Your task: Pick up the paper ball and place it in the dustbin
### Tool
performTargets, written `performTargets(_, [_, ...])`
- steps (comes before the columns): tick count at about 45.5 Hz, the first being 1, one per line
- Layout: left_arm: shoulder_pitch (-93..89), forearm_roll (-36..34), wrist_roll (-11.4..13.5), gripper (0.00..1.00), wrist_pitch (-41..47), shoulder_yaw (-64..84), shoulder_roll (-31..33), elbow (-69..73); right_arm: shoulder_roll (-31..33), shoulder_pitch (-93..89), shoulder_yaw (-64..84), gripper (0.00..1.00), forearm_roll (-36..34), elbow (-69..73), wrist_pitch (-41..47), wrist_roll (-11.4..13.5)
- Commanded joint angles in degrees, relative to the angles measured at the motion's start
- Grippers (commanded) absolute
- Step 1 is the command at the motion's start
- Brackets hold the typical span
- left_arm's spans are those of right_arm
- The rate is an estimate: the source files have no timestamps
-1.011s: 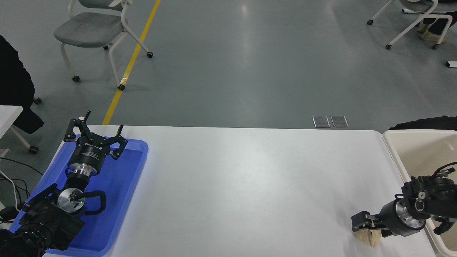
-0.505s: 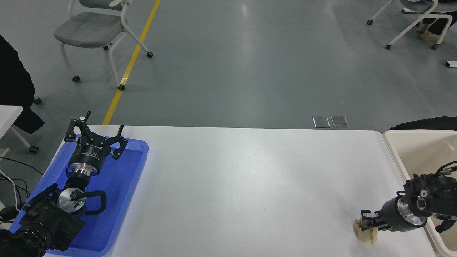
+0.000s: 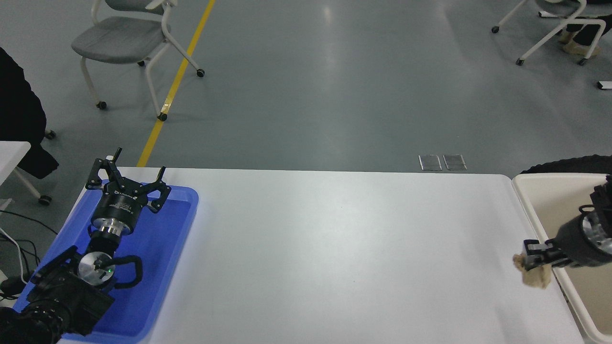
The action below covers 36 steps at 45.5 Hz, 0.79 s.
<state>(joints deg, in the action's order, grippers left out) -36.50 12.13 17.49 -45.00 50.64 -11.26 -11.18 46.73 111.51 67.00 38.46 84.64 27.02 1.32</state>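
The left gripper point(image 3: 128, 181) sits parked, fingers spread, over the blue tray point(image 3: 177, 229) at far left; at right, the right gripper point(image 3: 531, 258) pinches the paper ball point(image 3: 534, 276) just beside the dustbin point(image 3: 535, 210); carrying it well past the rim before letting go looks wise

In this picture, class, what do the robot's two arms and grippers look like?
Both are black. The left gripper has thin, angular linked jaws on a round black body with white print, a silver wrist ring, a looping black cable and a small green light. The right gripper shows a black body and silver ring.
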Motion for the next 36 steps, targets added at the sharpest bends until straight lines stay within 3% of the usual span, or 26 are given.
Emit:
performTargets(1, [0.0,0.0,0.0,1.00,0.0,0.1,-0.1,0.0,-4.2,21.1,12.8,0.00,-5.6,8.9,2.0,0.0])
performTargets(10, [0.0,0.0,0.0,1.00,0.0,0.0,-0.1,0.0,-7.4,23.3,14.0,0.00,-6.7,9.4,2.2,0.1])
performTargets(25, [0.0,0.0,0.0,1.00,0.0,0.0,-0.1,0.0,-6.8,22.7,14.6,0.00,-5.9,7.7,2.1,0.2])
performTargets(31, [0.0,0.0,0.0,1.00,0.0,0.0,-0.2,0.0,-3.3,19.4,13.8,0.00,-5.0,1.9,2.2,0.1])
performTargets(36, [0.0,0.0,0.0,1.00,0.0,0.0,-0.2,0.0,-0.6,13.9,12.9,0.00,-0.2,-5.7,2.2,-0.1])
